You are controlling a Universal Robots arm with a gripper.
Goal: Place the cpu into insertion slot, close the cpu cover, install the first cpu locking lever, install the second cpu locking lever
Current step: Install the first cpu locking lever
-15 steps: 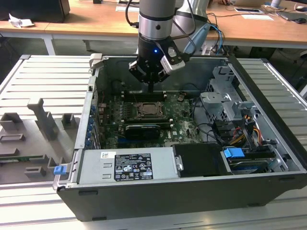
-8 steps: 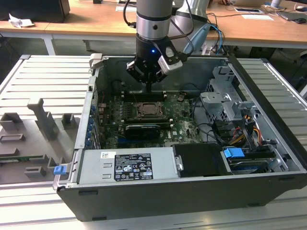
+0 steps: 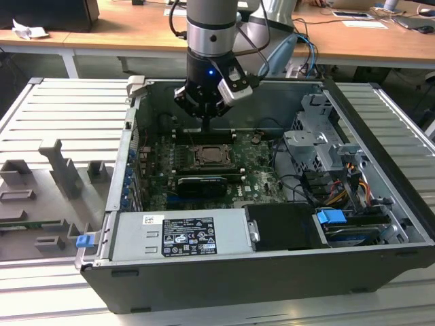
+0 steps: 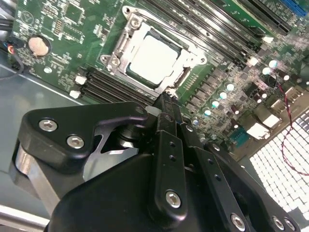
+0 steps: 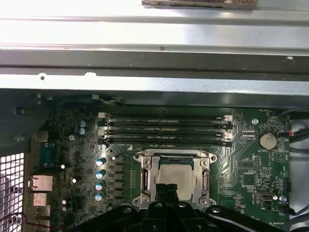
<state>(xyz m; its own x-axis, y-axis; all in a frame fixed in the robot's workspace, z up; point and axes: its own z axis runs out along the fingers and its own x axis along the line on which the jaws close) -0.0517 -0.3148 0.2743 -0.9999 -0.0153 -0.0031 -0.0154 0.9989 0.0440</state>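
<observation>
In the second wrist view the insertion slot (image 4: 111, 61) holds the cpu (image 4: 153, 60), with the cpu cover (image 4: 192, 57) seemingly flat around it. At the slot's rim hangs the gripper (image 4: 165, 99), fingers pressed together, pinching nothing.

The cpu (image 5: 178, 174) in the insertion slot (image 5: 145, 180) — memory slots (image 5: 164, 129) just beside.

The slatted bench (image 3: 68, 109) bears an open computer case (image 3: 238, 285) and grey fixtures (image 3: 61, 170).
</observation>
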